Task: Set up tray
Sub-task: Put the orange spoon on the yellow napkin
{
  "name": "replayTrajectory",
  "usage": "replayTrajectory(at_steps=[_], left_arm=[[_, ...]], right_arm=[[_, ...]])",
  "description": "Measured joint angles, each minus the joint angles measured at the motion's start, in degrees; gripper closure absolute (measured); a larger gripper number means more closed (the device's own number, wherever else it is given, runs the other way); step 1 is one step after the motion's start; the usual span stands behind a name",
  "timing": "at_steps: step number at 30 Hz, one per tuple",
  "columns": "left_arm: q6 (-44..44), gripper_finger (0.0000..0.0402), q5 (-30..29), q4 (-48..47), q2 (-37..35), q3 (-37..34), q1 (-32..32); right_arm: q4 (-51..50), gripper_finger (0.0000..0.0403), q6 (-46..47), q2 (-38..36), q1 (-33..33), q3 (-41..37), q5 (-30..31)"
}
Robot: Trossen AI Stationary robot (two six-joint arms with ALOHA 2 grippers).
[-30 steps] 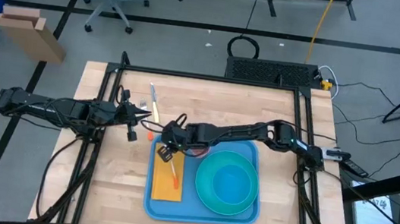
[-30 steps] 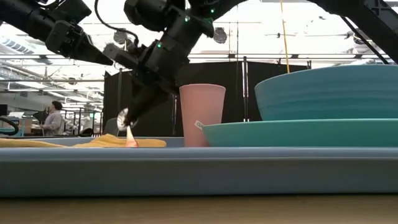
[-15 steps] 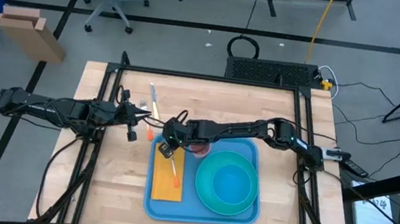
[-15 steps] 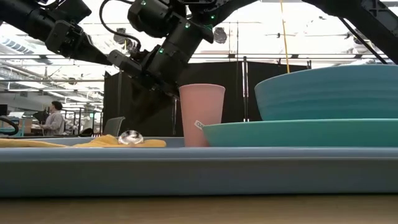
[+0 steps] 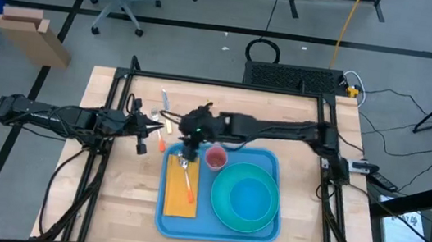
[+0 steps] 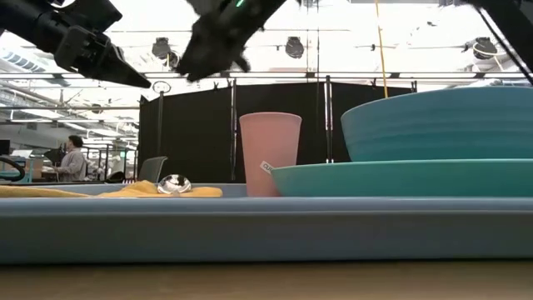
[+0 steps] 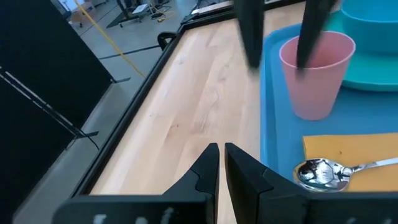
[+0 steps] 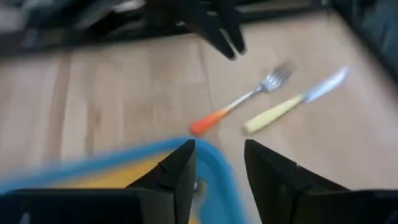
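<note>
Right hand (image 5: pixel 189 144): fingers parted, empty, hovering over the tray's far-left corner. In its wrist view both fingers (image 8: pixel 177 177) stand apart with nothing between them.

Directly below it, a spoon (image 5: pixel 185 175) lies on the yellow napkin (image 5: pixel 179 187), bowl end toward 12 o'clock. Judged: spoon placement done, next item due.

Tray (image 5: pixel 264 233) sits at roughly 5 o'clock from the tabletop (image 5: pixel 111 199) centre; teal plate (image 5: pixel 226 209) and bowl (image 5: pixel 253 192) on its right half, pink cup (image 5: pixel 216 157) at the tray's 12 o'clock edge, napkin on its left half.

Off the tray, toward 11 o'clock: fork (image 8: pixel 242 101) with orange handle and knife (image 8: pixel 292 102) with yellow handle, lying just beside each other on bare wood.

Left hand (image 5: pixel 149 127): fingers pressed together, empty, waiting at 9 o'clock of the tray, near the cutlery.

Advice for the next pick: take the fork by its handle, approach from above with the fingers straddling the handle. Knife lies close, so a wide approach may nudge it. Mind the left hand; it is parked close to both pieces.
</note>
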Motion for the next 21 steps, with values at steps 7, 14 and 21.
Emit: replayTrajectory(at_steps=[7, 14, 21], left_arm=[[0.19, 0.0371, 2.24, 0.2, 0.0, 0.0, 0.0], [-5.93, 0.0371, 2.59, 1.15, 0.08, 0.0, 0.03], [-13.02, 0.0371, -0.39, 4.22, 4.49, 0.0, 0.04]], right_arm=[[-6.79, 0.0324, -18.85, -12.11, -0.5, -5.1, 0.14], [4.75, 0.0393, -16.7, -30.75, -3.65, -29.18, 0.35], [26.34, 0.0401, -18.47, -49.45, -3.75, -57.31, 0.33]])
